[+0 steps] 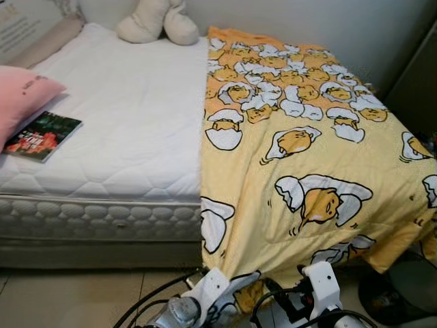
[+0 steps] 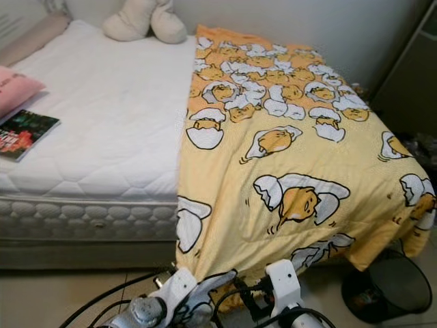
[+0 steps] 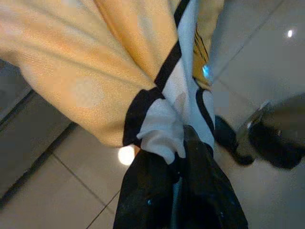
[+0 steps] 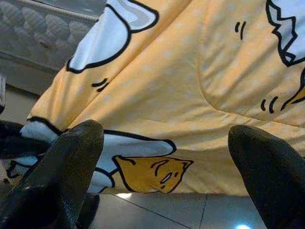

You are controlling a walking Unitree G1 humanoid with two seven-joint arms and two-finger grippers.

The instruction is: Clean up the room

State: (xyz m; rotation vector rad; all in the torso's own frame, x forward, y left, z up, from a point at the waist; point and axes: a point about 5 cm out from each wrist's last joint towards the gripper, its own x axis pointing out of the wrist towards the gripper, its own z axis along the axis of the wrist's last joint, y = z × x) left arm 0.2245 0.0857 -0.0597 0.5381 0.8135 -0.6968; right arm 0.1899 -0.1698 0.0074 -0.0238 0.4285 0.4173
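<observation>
My left claw (image 3: 178,148) is pinched tight on the bottom hem of the yellow quilted blanket with egg cartoons (image 1: 307,171); my right claw (image 4: 164,186) is wide open just below it. The blanket covers only half the white mattress (image 1: 130,123), so I'd say bed-making is barely started. The dark glossy book (image 1: 42,135) still needs tidying. The bin's contents are too dark to make out.

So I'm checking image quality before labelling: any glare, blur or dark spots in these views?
Left wrist view: soft focus, lamp glare on the floor, left end effector dark, pinching the blanket. Right wrist view: right end effector fingers blurred, glare at bottom. Eye views: evenly lit, fairly sharp.
</observation>
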